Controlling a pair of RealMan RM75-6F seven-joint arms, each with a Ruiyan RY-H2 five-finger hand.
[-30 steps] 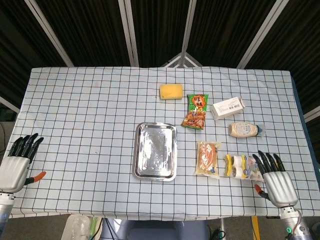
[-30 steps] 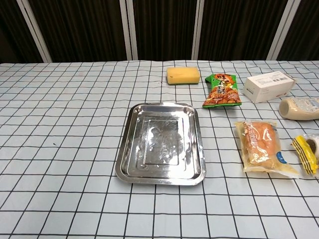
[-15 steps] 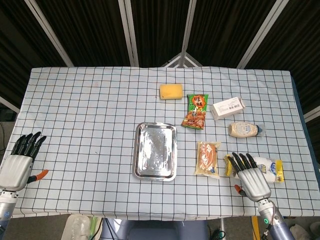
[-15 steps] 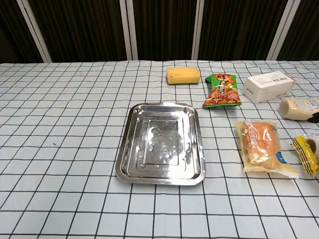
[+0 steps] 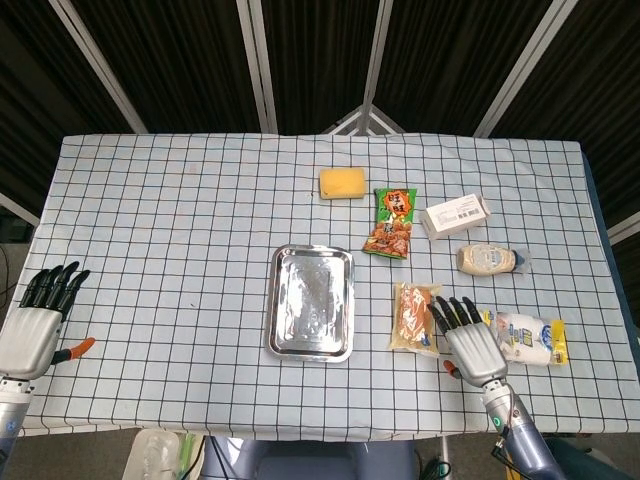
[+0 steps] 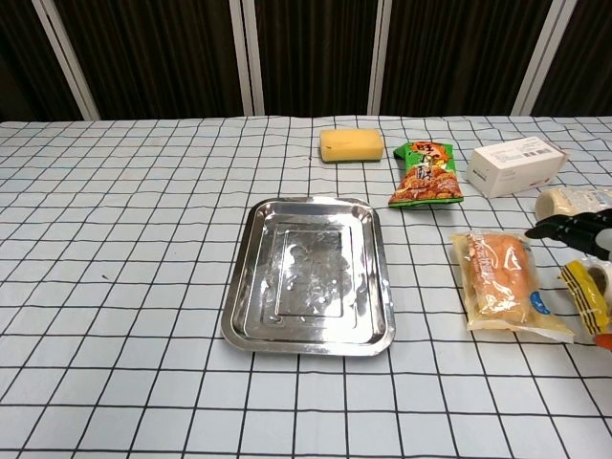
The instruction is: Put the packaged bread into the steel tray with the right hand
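The packaged bread (image 5: pixel 414 315) (image 6: pixel 499 277), an orange loaf in clear wrap, lies flat on the checked cloth right of the steel tray (image 5: pixel 311 301) (image 6: pixel 308 277). The tray holds nothing. My right hand (image 5: pixel 468 340) hovers open, palm down, fingers spread, just right of the bread, its fingertips (image 6: pixel 564 227) entering the chest view at the right edge. It holds nothing. My left hand (image 5: pixel 40 320) hovers open at the table's near left edge, far from everything.
A yellow sponge (image 5: pixel 342 183), a green snack bag (image 5: pixel 392 222), a white box (image 5: pixel 456 215) and a squeeze bottle (image 5: pixel 488 259) lie behind the bread. A yellow-ended white packet (image 5: pixel 525 337) sits right of my right hand. The table's near edge runs close below both hands.
My right hand has moved left along the near edge, from over the white packet to beside the bread. The packet's right end is now uncovered. My left hand stays put.
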